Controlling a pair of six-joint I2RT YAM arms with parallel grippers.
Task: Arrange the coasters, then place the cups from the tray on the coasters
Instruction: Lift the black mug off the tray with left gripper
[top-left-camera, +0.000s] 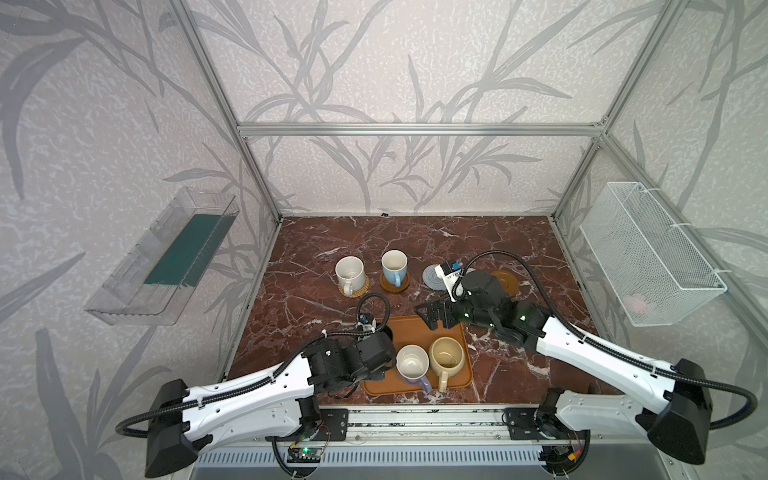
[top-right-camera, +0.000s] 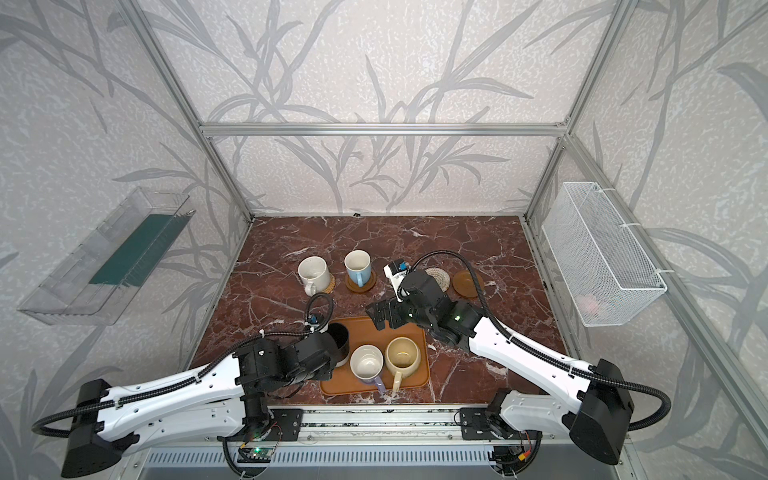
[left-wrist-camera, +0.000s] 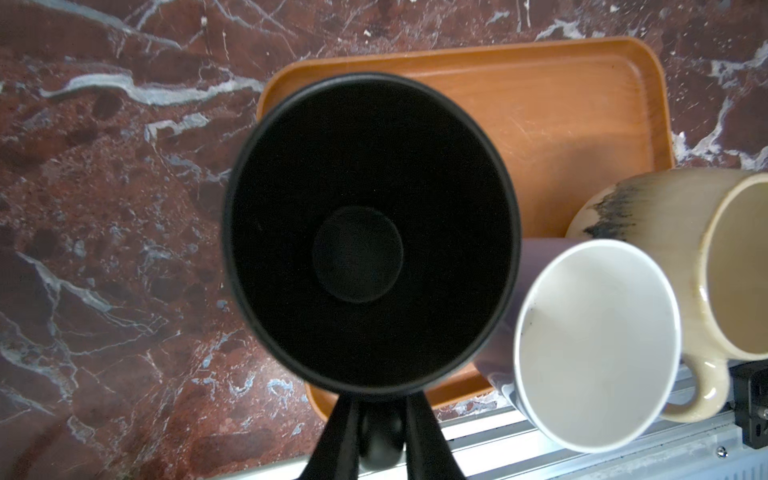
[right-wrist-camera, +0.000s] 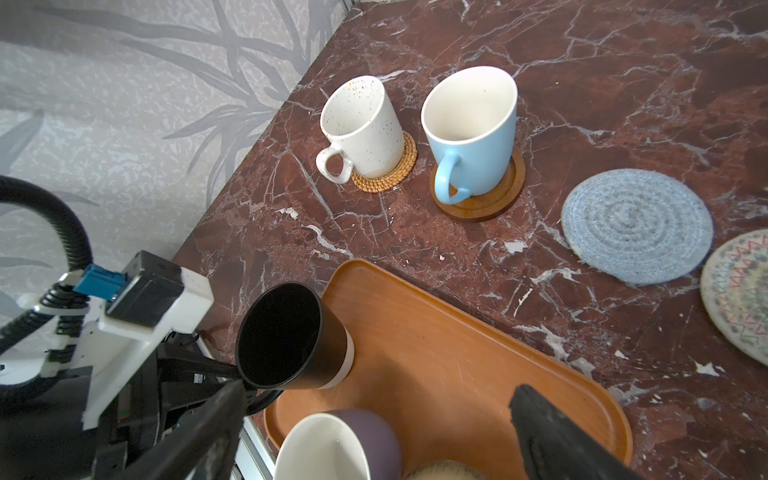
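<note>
1. Black mug (left-wrist-camera: 370, 232) fills my left wrist view, so I'm looking straight down into it. It's parked at the far left corner of the orange-brown tray (left-wrist-camera: 540, 104).
2. Left gripper (left-wrist-camera: 380, 411): fingers sit either side of the mug's handle, tight up against it. Honestly can't tell if I'm pinching it or just touching.
3. Lavender mug (left-wrist-camera: 594, 345) and cream-yellow mug (left-wrist-camera: 706, 257) are right next to each other on the tray's near end.
4. Right gripper (right-wrist-camera: 380, 388) hangs over the tray with fingers spread wide and nothing held.
5. Further back, the white mug (right-wrist-camera: 361, 129) is on the tan rattan coaster (right-wrist-camera: 395, 174), and the light blue mug (right-wrist-camera: 469, 133) is on a brown coaster (right-wrist-camera: 494, 199).
6. Grey-blue coaster (right-wrist-camera: 636, 226), patterned cream coaster (right-wrist-camera: 739, 295) and second brown coaster (top-right-camera: 467, 283) lie bare on the marble table (right-wrist-camera: 415, 249).
</note>
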